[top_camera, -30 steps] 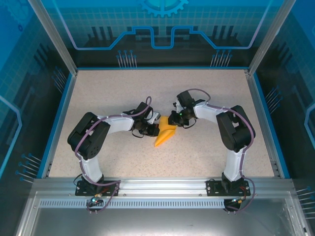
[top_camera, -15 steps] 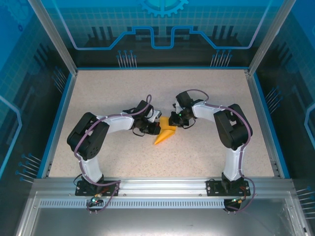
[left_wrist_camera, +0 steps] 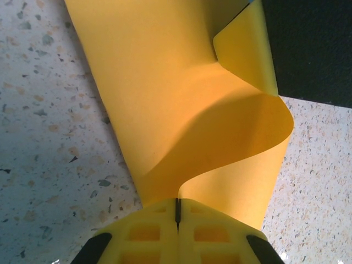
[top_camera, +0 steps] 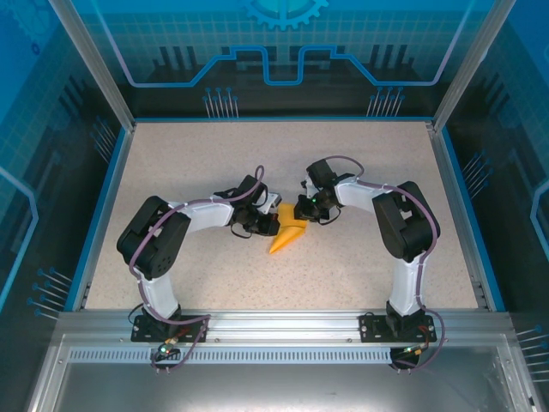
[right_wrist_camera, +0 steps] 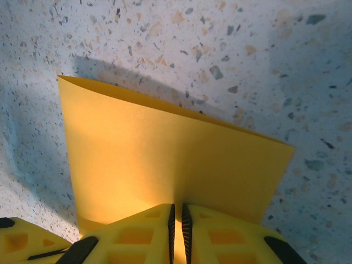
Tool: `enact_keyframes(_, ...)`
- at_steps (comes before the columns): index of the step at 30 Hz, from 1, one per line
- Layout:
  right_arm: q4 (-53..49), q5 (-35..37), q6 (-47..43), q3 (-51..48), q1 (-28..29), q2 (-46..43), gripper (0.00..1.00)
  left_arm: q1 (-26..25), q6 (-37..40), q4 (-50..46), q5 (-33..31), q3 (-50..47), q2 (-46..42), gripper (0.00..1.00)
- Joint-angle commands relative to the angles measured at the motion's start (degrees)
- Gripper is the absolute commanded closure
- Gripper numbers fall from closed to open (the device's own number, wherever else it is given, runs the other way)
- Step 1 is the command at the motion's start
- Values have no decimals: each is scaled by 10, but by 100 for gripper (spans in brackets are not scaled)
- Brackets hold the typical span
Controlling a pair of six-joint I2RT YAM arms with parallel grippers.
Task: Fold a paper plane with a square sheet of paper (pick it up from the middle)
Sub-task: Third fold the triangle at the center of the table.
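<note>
The square sheet of paper stands folded into a pointed orange-yellow paper plane (top_camera: 287,233) at the table's middle, its tip toward the near left. My left gripper (top_camera: 268,221) is shut on its left side. In the left wrist view the jaws (left_wrist_camera: 177,206) pinch the paper (left_wrist_camera: 181,110), and a loose flap curls up to the right. My right gripper (top_camera: 302,211) is part open at the wide far end. In the right wrist view its pads (right_wrist_camera: 177,220) stand slightly apart over a flat panel of the paper (right_wrist_camera: 165,159).
The speckled table (top_camera: 360,266) is walled by a blue rim and clear panels. Both arms bend inward, with their wrists almost touching over the paper. The dark right gripper body (left_wrist_camera: 308,49) sits close by in the left wrist view.
The right gripper has closed a little. The paper and both wrists have barely shifted. The left gripper stays shut.
</note>
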Motion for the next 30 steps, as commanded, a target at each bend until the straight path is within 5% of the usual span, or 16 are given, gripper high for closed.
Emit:
enact_keyframes(1, -27, 19, -8, 0, 3, 16, 84, 3, 9, -21, 1, 0, 13, 98)
enact_keyframes(22, -17, 5, 0, -4, 3, 2, 84, 3, 14, -27, 16, 7, 30, 97)
enact_keyframes(30, 38, -27, 36, -45, -13, -109, 80, 2, 14, -25, 23, 4, 27, 97)
